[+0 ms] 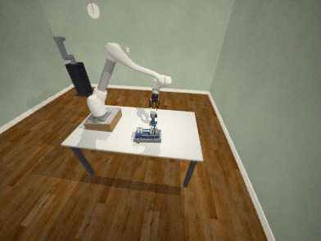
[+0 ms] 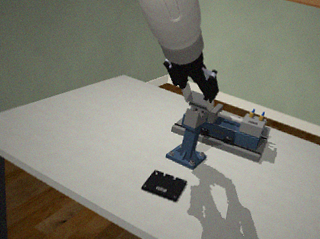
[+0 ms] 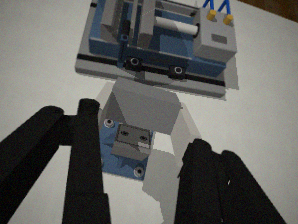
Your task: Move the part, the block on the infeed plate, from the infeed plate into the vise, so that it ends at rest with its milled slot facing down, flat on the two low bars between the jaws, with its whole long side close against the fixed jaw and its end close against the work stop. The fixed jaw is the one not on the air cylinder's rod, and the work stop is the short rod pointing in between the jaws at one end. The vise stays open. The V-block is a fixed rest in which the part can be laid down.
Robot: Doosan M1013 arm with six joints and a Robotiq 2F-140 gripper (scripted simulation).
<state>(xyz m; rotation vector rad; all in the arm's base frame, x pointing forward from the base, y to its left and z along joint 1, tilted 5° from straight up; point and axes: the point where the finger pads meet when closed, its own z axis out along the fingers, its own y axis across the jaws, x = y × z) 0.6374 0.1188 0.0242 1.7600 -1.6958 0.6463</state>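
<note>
One white table — wood floor, green walls.

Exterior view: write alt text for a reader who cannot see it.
A black gripper on a pale arm holds a grey block just above the V-block, which stands on a blue post on a white table. Behind it sits the blue vise; nearer the camera lies the black infeed plate, with no part on it.

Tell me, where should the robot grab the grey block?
From above, on its two flat ends, as the gripper does now: the block hangs between the fingers above the V-block. Those ends are flat and parallel, and the long sides stay free for the vise.
</note>
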